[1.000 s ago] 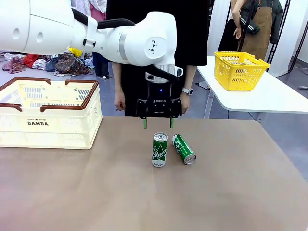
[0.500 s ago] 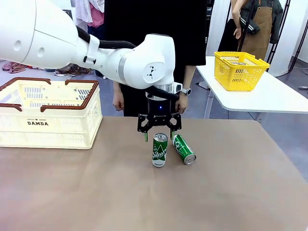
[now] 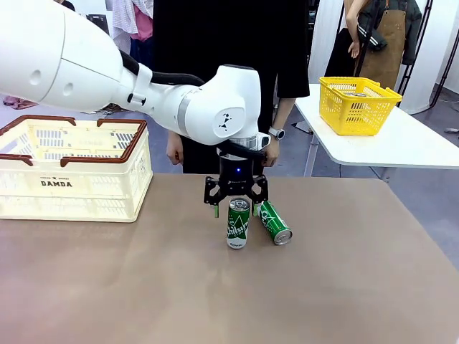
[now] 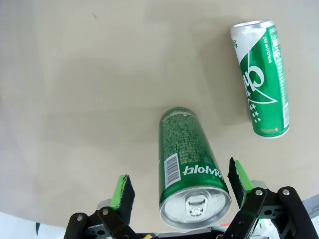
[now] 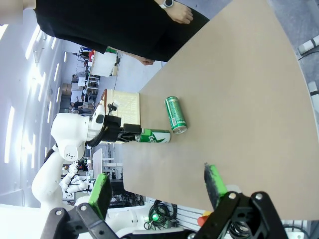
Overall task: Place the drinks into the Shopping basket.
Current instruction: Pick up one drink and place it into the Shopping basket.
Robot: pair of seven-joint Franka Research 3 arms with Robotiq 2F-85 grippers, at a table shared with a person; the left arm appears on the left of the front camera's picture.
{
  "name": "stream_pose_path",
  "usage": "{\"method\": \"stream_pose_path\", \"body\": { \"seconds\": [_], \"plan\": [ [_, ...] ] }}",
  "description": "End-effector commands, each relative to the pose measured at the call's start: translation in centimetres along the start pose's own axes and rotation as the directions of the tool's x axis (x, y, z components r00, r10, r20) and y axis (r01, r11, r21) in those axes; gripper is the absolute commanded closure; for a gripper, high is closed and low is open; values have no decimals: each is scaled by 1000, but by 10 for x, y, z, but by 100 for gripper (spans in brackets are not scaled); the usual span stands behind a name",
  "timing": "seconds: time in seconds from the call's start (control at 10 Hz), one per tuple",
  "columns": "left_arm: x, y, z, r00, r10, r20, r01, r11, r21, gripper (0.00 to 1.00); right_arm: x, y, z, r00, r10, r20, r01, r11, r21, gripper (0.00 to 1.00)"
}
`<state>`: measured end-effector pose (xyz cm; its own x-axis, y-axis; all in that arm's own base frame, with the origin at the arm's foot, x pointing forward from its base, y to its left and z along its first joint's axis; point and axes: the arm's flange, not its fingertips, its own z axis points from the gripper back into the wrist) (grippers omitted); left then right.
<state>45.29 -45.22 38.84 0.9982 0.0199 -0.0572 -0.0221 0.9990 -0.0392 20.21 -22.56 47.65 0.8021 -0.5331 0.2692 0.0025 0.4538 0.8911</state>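
So the left gripper [image 3: 235, 209] is down at the middle of the brown table [image 3: 143, 287], with its two green pads either side of the top part of a green can [image 3: 238, 223] that's standing upright. The jaws are spread wide and not clamped. In the left wrist view there's a clear gap between one pad and the can, and the other pad sits really close to the rim, though I can't tell if it's actually touching. A second green can [image 3: 273, 221] is lying on its side just beside the upright one, on the robot's right. There's a small gap between them, and its silver top points toward the robot's side of the table. The shopping basket [image 3: 72, 183], the cream one with the brown rim and DAMDA on the side, sits at the left end of the table, well apart from both cans. A person in black [image 3: 229, 43] stands at the far edge right behind the arm, and one hand [image 3: 272, 152] with a wristwatch hangs near the gripper's wrist. The right gripper [image 5: 158, 186] has its jaws wide open with nothing between them, and it's looking across the table at the cans from well off. Back right there's a white table [image 3: 401, 147] with a yellow basket [image 3: 356, 107] on it.
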Motion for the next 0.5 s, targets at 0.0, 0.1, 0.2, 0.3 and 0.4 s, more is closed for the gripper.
{"method": "stream_pose_path", "body": {
  "seconds": [0.0, 0.1, 0.2, 0.3, 0.4],
  "plan": [
    [-1, -2, -8, 1000, -7, 9, 6, 1000, 6, 11, 2, 1, 1, 1000, 22, 8, -22, 1000, 20, 0],
    [-1, -4, -10, 999, -19, 26, 19, 1000, 13, 71, 2, 1, 1, 1000, 22, 8, -22, 1000, 20, 0],
    [-1, -7, -10, 999, -28, 46, 27, 999, 21, 100, 2, 1, 1, 1000, 22, 8, -22, 1000, 20, 0],
    [-1, -9, -9, 998, -38, 54, 37, 999, 22, 100, 2, 1, 1, 1000, 22, 8, -22, 1000, 20, 0],
    [-1, -11, -9, 997, -40, 62, 38, 999, 29, 100, 2, 1, 1, 1000, 22, 8, -22, 1000, 20, 0]
  ]
}}
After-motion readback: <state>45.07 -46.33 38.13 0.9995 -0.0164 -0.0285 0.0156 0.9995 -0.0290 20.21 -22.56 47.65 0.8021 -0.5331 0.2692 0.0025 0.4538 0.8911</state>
